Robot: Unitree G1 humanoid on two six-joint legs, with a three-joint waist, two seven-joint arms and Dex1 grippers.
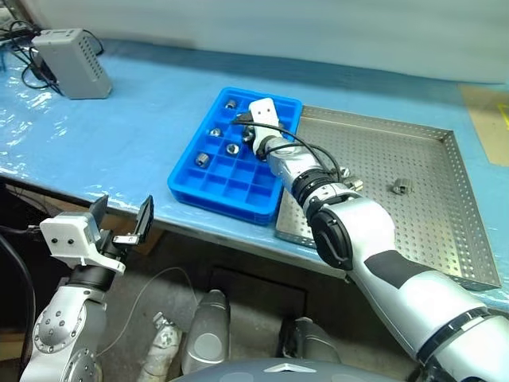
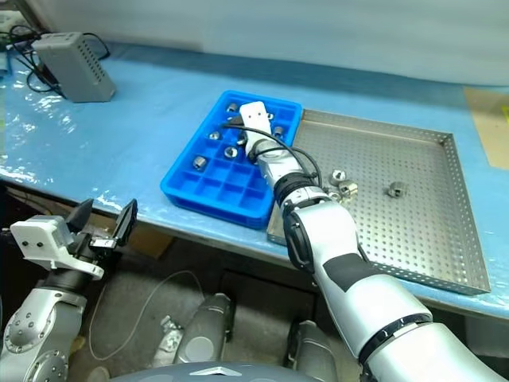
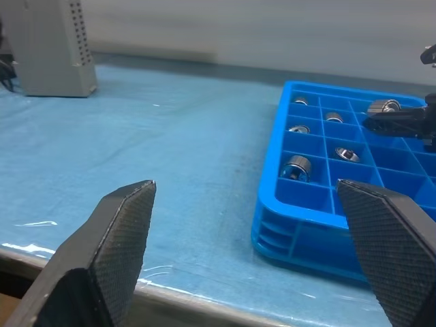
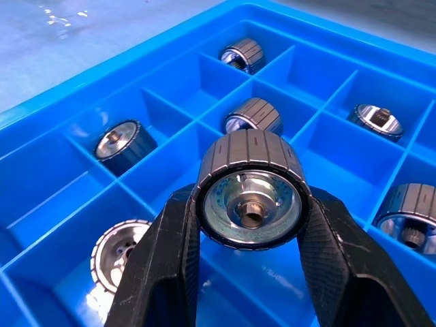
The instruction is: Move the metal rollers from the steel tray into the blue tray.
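Right fingers (image 4: 248, 272) grasping a roller (image 4: 250, 191) over blue tray (image 4: 61, 102), left fingers (image 3: 252, 259) released (apart).

From my station, the right gripper (image 4: 248, 272) shows its fingers cut off by the wrist picture's lower edge. The roller (image 4: 250, 191) it clamps hides part of the blue tray (image 4: 61, 102) compartment behind it. In the head views the right arm covers some of the tray's middle and far right cells and the adjoining rim of the steel tray (image 2: 445, 207). Loose rollers (image 2: 340, 185) there are too small to count reliably. The grey box (image 1: 70, 62) has cables running out of frame.
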